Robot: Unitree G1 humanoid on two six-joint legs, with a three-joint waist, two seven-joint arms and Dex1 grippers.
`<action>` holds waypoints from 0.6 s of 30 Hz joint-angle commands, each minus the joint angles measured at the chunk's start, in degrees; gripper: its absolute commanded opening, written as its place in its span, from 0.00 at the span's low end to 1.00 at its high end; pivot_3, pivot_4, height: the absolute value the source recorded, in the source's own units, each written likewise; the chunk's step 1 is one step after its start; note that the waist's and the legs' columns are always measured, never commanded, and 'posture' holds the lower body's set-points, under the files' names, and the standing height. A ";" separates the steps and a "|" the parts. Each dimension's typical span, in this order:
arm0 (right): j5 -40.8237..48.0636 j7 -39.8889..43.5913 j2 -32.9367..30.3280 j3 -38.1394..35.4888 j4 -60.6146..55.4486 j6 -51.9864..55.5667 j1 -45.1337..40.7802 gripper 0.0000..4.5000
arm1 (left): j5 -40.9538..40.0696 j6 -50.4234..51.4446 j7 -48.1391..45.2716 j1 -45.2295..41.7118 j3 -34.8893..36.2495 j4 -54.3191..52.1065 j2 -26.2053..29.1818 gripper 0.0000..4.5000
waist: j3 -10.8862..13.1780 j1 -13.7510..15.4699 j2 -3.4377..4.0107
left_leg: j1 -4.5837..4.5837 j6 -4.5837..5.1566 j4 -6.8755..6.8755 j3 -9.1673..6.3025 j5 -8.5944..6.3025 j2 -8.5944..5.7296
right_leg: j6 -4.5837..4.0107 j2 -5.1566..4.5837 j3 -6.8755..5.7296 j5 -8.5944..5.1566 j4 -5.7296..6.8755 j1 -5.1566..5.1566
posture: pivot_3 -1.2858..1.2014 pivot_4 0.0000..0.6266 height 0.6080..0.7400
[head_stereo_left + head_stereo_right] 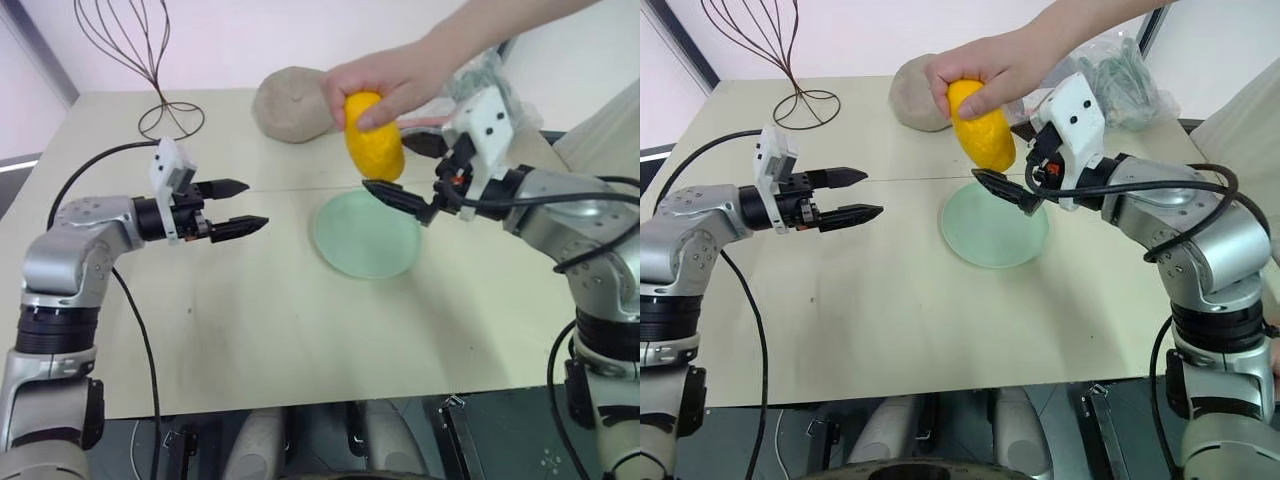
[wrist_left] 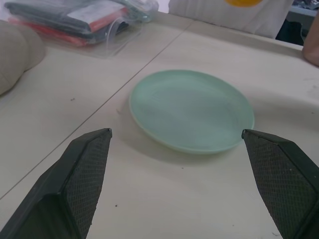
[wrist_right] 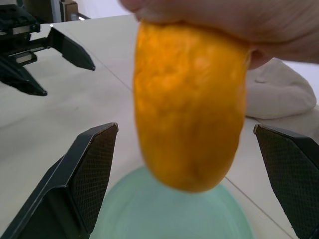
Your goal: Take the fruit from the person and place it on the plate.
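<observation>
A person's hand [image 1: 390,78] reaches in from the far right and holds the yellow-orange fruit [image 1: 375,140] upright by its top end. The fruit hangs just above the far rim of the pale green plate [image 1: 368,235] on the table. My right gripper [image 1: 387,162] is open, with one finger on each side of the fruit [image 3: 189,109] and a gap showing on both sides. My left gripper [image 1: 250,205] hovers open and empty to the left of the plate [image 2: 192,112], pointing toward it.
A beige rounded lump [image 1: 290,103] lies behind the fruit. A wire stand [image 1: 160,70] stands at the far left, and a clear plastic bag [image 1: 1120,75] of items lies at the far right. The wooden table [image 1: 250,330] ends near my body.
</observation>
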 commanded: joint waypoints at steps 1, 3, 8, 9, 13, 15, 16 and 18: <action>-1.15 0.67 1.13 -0.03 0.54 -2.12 -2.37 1.00 | -0.66 -0.01 0.52 0.03 1.67 -2.19 0.89 0.97 | 0.00 0.00 0.00 | 0.00 0.00 0.00 0.00 0.00 0.00 | 0.00 0.00 0.00 0.00 0.00 0.00 | 0.52 0.24 1.00; -1.84 0.99 1.88 0.43 1.28 -2.56 -2.74 1.00 | -0.78 0.04 0.71 0.20 1.73 -2.42 0.95 0.97 | 0.00 -0.01 0.00 | 0.00 0.00 0.00 0.00 0.00 0.00 | 0.00 0.00 0.00 0.00 0.00 0.00 | 0.52 0.24 1.00; -2.43 1.36 3.58 0.89 2.28 -2.70 -3.22 1.00 | -0.96 0.11 1.02 0.58 1.93 -2.83 1.14 0.97 | 0.00 -0.01 0.00 | 0.00 0.00 0.00 0.00 0.00 0.00 | 0.00 0.00 0.00 0.00 0.00 0.00 | 0.52 0.24 1.00; -2.57 1.37 3.87 0.98 2.37 -2.67 -3.25 1.00 | -0.96 0.11 1.06 0.63 1.96 -2.88 1.17 0.97 | 0.00 0.00 0.00 | -0.01 0.00 0.00 0.00 0.00 0.00 | 0.00 0.00 0.00 0.00 0.00 -0.01 | 0.52 0.24 1.00; -3.35 1.21 5.28 1.28 2.75 -3.01 -3.42 0.80 | -0.89 0.04 1.15 0.53 1.90 -2.80 1.23 1.00 | 0.00 -0.01 0.00 | -0.01 0.00 0.00 0.00 0.00 0.00 | 0.00 0.00 0.00 0.00 0.00 -0.01 | 0.52 0.24 1.00; -3.77 1.13 5.70 1.32 2.80 -3.05 -3.51 0.58 | -0.86 0.03 1.14 0.40 1.81 -2.70 1.25 1.00 | 0.00 -0.01 0.00 | 0.00 0.00 0.00 0.00 0.00 0.00 | 0.00 0.00 0.00 0.00 0.00 -0.01 | 0.52 0.24 1.00; -4.03 1.10 5.78 1.34 2.75 -3.04 -3.55 0.55 | -0.85 0.02 1.12 0.36 1.77 -2.66 1.26 1.00 | 0.00 -0.01 0.00 | -0.01 0.00 0.00 0.00 0.00 0.00 | 0.00 0.00 0.00 0.00 0.00 -0.01 | 0.52 0.24 1.00; -4.26 0.92 6.04 1.22 2.63 -2.80 -3.63 0.55 | -0.84 0.01 1.06 0.32 1.74 -2.57 1.30 1.00 | 0.00 -0.02 0.00 | -0.01 0.00 0.00 0.00 0.00 0.00 | 0.00 0.00 0.00 0.00 0.00 -0.02 | 0.52 0.24 1.00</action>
